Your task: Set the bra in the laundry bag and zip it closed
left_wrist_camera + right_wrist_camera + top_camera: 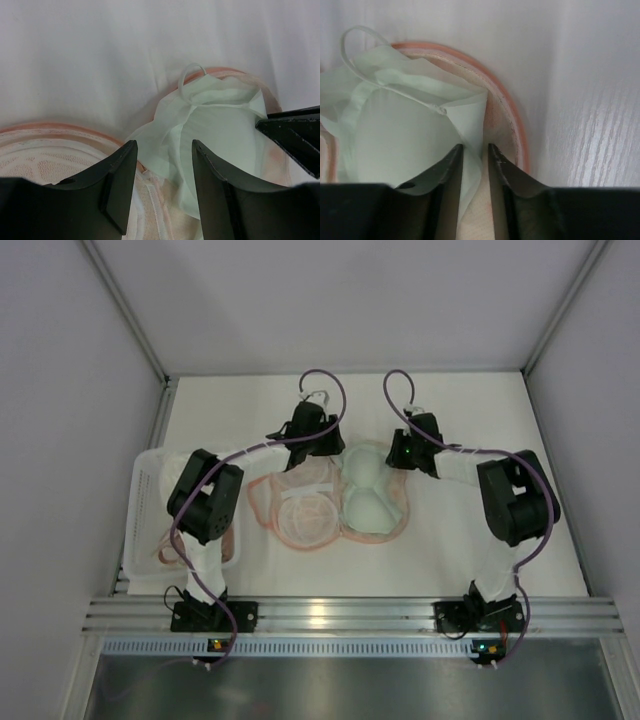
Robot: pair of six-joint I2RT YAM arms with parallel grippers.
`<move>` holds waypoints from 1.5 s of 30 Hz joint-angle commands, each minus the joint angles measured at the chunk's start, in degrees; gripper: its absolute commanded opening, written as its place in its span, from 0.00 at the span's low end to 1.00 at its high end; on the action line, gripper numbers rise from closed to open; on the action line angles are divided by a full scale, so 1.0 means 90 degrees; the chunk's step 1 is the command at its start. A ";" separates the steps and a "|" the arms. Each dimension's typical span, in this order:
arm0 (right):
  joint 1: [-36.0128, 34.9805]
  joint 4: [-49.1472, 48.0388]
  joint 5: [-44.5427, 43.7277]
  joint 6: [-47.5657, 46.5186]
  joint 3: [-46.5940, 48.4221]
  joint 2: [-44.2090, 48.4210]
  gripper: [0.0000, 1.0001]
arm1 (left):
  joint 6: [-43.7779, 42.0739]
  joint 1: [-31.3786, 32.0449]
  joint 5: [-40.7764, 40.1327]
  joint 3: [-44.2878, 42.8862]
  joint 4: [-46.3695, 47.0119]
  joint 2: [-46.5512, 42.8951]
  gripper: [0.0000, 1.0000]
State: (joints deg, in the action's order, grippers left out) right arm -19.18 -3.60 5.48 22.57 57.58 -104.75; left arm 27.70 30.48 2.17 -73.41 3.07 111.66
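The laundry bag (375, 495) lies open in mid-table, the pale mint bra lying cups up in it; it also shows in the left wrist view (220, 125) and the right wrist view (400, 130). The bag's left half, pale-pink mesh with salmon rims, lies flat, and its edge shows in the left wrist view (35, 150). My left gripper (318, 445) is open and empty (164, 150), over the bra's left edge. My right gripper (402, 455) is at the bag's far right rim, its jaws narrowed (475, 147) at the bra's right edge, over the bag's peach inside.
A white plastic basket (140, 510) stands at the table's left edge, partly under my left arm. Grey walls close the table in at the back and at both sides. My right gripper's finger shows at the right edge of the left wrist view (295, 135).
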 commanded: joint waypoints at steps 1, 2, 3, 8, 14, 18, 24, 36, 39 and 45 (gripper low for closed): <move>-0.0115 -0.0070 -0.0256 -0.0183 0.0301 -0.0245 0.14 | -0.0100 0.0002 0.0090 -0.0213 0.0352 0.0123 0.54; -0.0115 0.0056 -0.0344 -0.0193 0.0408 -0.0285 0.06 | -0.0109 0.0002 0.0061 -0.0203 0.0352 0.0104 0.54; -0.0115 0.0116 -0.0383 -0.0174 0.0457 -0.0266 0.00 | -0.0129 0.0002 0.0042 -0.0193 0.0352 0.0094 0.54; -0.0134 -0.0361 0.0189 0.0118 -0.0184 0.0727 0.00 | -0.0149 0.0012 -0.0066 -0.0213 0.0352 0.0055 0.54; -0.0174 -0.2020 0.1303 0.0782 -0.1318 0.1715 0.00 | -0.0090 0.0002 -0.0086 -0.0359 0.0401 0.0211 0.54; -0.0174 -0.2530 0.1822 0.0910 -0.1515 0.1893 0.00 | 0.0017 0.0002 0.0256 -0.0350 0.0616 0.0230 0.53; -0.0174 -0.3096 0.2155 0.0979 -0.1847 0.2419 0.00 | 0.0124 0.0002 0.0373 -0.0330 0.0635 0.0221 0.52; -0.0183 -0.4513 0.2653 0.0823 -0.3205 0.3143 0.00 | 0.0340 -0.0047 0.1927 0.0207 0.1778 0.0328 0.62; -0.0183 -0.4571 0.2809 0.0823 -0.3185 0.3006 0.00 | 0.0262 -0.0086 0.1079 0.0178 0.1176 0.0250 0.62; -0.0174 -0.4113 0.2566 0.0501 -0.3166 0.2948 0.00 | 0.0311 -0.0193 -0.0671 -0.0125 0.0176 0.0240 0.55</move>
State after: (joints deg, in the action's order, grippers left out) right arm -19.88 -38.83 28.69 30.11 28.49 -77.80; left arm 30.59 29.41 4.82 -72.40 7.77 114.91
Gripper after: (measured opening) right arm 0.007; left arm 0.560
